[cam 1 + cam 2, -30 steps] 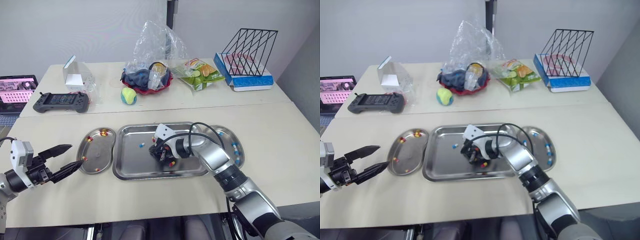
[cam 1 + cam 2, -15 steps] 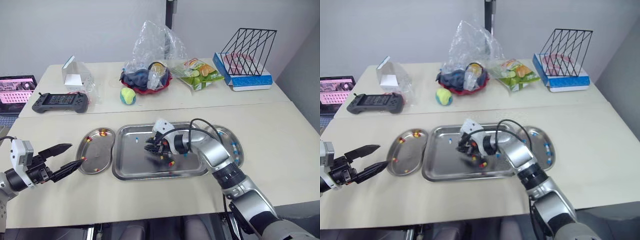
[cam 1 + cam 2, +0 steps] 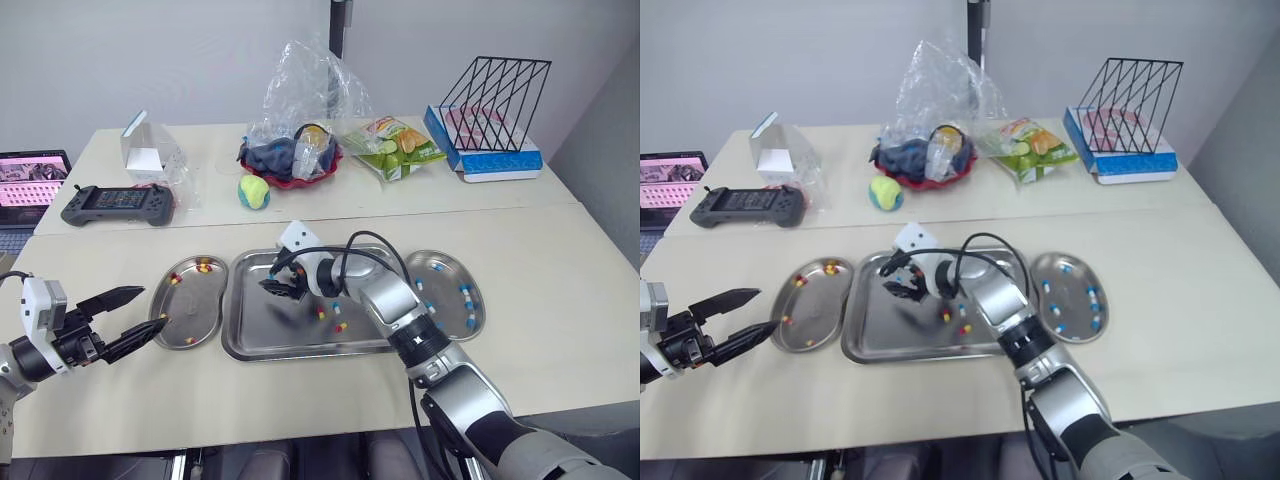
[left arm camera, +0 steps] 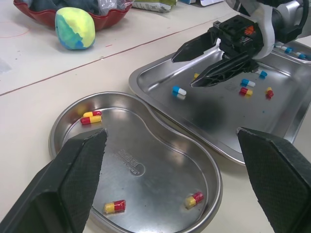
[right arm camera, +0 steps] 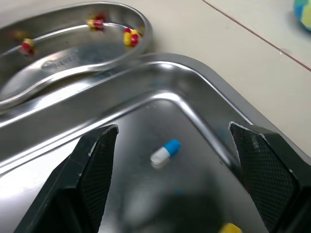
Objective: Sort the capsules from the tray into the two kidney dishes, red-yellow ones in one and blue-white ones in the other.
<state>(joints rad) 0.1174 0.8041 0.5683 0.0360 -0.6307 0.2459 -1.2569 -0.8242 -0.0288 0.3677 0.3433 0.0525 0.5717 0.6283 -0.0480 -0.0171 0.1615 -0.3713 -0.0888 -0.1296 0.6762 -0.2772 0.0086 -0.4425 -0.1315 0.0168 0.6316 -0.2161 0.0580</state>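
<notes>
Blue-white capsule lay near the far left corner of the tray, directly between the spread fingers of the right claw. Over the preceding second that claw had travelled from the tray's middle, beside two red-yellow capsules, across to this corner, empty and not yet closed. The shift suggested that a new target had been chosen: a blue-white piece destined for the right kidney dish, which already held several of the same kind. The left claw, also spread and empty, had stayed hovering at the near edge of the left kidney dish, where other red-yellow ones lay. Descent and closure on the capsule appeared to be the next requirement.
</notes>
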